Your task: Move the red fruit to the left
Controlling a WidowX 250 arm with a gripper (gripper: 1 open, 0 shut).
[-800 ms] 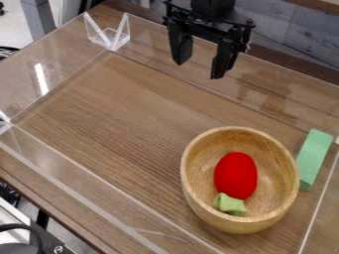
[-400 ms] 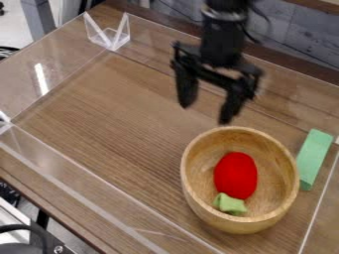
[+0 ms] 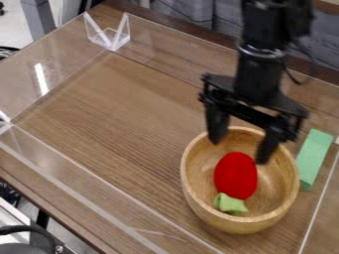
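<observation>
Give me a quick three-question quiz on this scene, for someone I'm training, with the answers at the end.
1. Multiple choice: What does the red fruit sit in? A) a metal pan B) a wooden bowl C) a cardboard box
2. True or false: The light green block lies inside the bowl.
3. Fill in the blank: The fruit's leafy piece is light ____ in color.

Key: 1. B. 2. False; it lies on the table, beside the bowl. 3. Green.
</observation>
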